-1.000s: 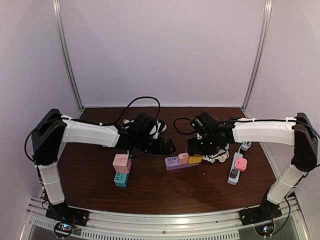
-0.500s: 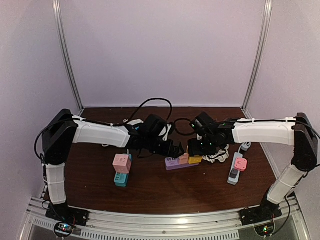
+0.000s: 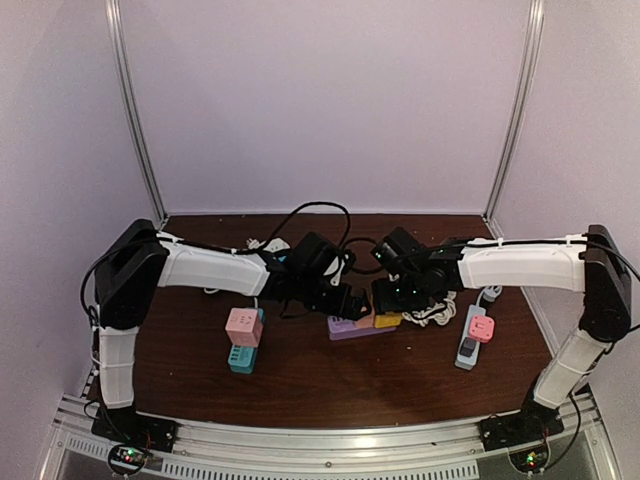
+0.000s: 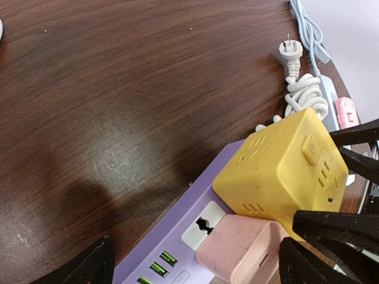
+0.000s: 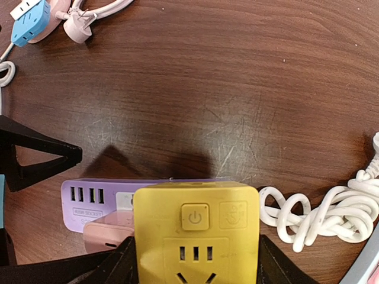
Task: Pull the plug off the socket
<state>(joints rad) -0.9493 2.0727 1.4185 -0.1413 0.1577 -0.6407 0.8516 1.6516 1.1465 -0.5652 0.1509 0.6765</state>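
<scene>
A purple socket strip lies mid-table. Plugged into it are a yellow cube plug and, beside that, a smaller pink plug. My right gripper is shut on the yellow cube plug, one black finger pressed against each of its sides. My left gripper stands wide open over the strip's left part. One fingertip is off the strip's edge, the other is by the pink plug. It touches nothing.
A pink cube sits on a teal strip to the left. A pink and grey strip lies to the right. A coiled white cable with its plug rests just right of the yellow cube. Black cables loop behind.
My left arm has moved slightly right, from near the purple strip's left end to over the strip. The right gripper's fingers have narrowed onto the yellow cube plug.
</scene>
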